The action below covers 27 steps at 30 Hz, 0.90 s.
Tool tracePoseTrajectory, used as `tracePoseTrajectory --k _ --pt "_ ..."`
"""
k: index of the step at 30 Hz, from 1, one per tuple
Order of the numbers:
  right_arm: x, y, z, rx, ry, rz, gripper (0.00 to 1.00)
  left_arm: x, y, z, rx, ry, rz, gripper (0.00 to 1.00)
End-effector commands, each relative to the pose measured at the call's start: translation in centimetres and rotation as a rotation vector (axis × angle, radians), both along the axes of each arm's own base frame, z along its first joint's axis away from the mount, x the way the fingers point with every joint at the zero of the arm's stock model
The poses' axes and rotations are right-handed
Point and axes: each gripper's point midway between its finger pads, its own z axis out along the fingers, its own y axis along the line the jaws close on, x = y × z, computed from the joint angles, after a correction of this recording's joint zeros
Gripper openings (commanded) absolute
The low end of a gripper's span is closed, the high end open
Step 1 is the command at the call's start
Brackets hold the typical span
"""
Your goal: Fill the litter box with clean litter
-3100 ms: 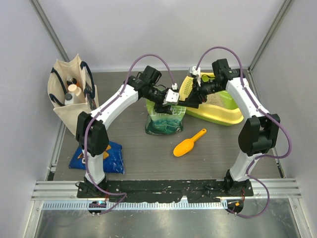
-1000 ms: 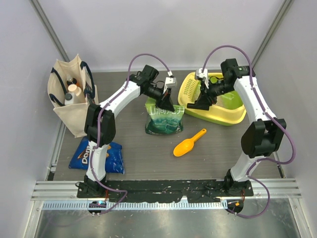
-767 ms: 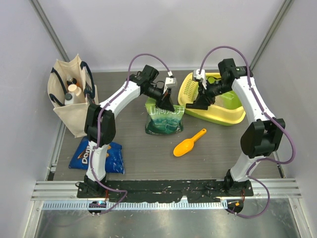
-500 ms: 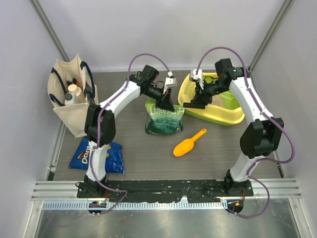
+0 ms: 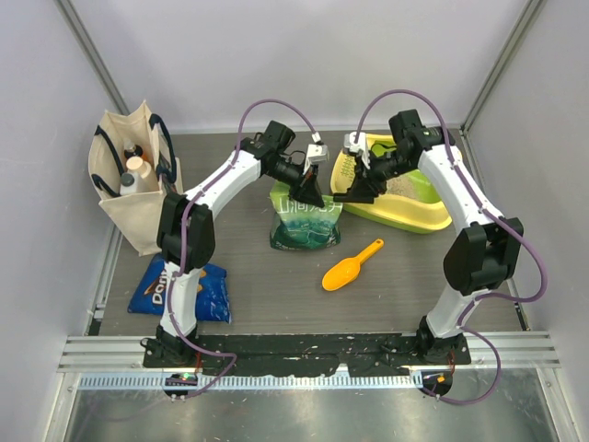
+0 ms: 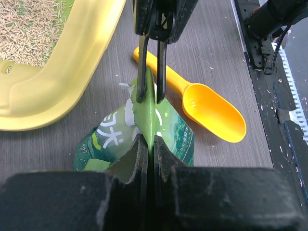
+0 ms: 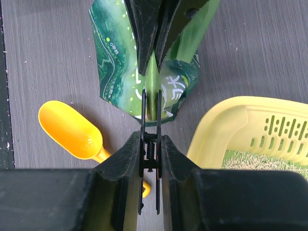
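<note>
**Over the green pouch (image 5: 306, 226): both end effectors working its top fold**

The left end effector (image 6: 150, 142) is pinching the pouch's upright top fold, with its fingers almost fully together on the film. The right end effector (image 7: 150, 139) is gripping a thin black clip (image 7: 150, 120). Its fingers are only narrowly apart, pressing on the clip's two sides. The clip's prongs are straddling the same fold, just across from the left fingers.

The pouch is standing on the worktop (image 5: 258, 276), just beside the near-left corner of the litter box (image 5: 405, 214). I cannot tell whether they are touching. The litter box is sitting at the far right of the worktop. Clean litter (image 7: 260, 161) is already lying in its basin, next to the slotted grate. The orange scoop (image 5: 352, 265) is lying flat on the worktop, just near-right of the pouch.

Changes:
- **Right arm, against one second ago:** it has been swinging left, from over the litter box's near rim to the pouch's top edge.
- **Left arm, pouch and scoop, over the same second:** none is showing any shift.
- **Against three seconds ago:**
  - The left arm's lower link is now standing further right, exposing more of the blue bag (image 5: 147, 295).
  - The left end effector has turned, staying over the pouch's top.
</note>
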Motion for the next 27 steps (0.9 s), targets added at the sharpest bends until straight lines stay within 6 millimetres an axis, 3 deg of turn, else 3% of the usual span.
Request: tracePoseTrajectory --k 1,9,12,13,15,19,23,27 --pt "-0.2 1.1 0.3 0.01 -0.024 0.04 0.02 -0.4 -0.5 0.4 -0.015 -0.018 -0.027 0.01" --pt "0.1 2.8 -1.3 -0.027 -0.036 0.051 0.02 -0.3 -0.4 0.7 -0.023 -0.028 -0.021 0.04" --pt "0.1 3.4 -1.4 -0.015 -0.026 0.052 0.02 0.0 -0.2 1.0 -0.022 -0.045 -0.01 0.14" --pt "0.1 3.6 -1.4 -0.013 -0.025 0.054 0.02 0.2 0.0 1.0 -0.019 -0.049 -0.002 0.22" --pt "0.2 3.8 -1.5 -0.009 -0.025 0.056 0.02 0.5 0.4 1.3 -0.011 -0.065 0.016 0.29" --pt "0.4 4.3 -1.4 0.001 -0.024 0.057 0.02 1.4 2.4 2.3 -0.006 -0.073 0.069 0.39" --pt "0.5 4.6 -1.2 0.007 -0.028 0.062 0.02 2.2 5.1 2.8 0.012 -0.081 0.12 0.4" --pt "0.7 4.9 -0.7 0.008 -0.043 0.062 0.02 1.7 7.6 2.7 0.05 -0.067 0.135 0.4"
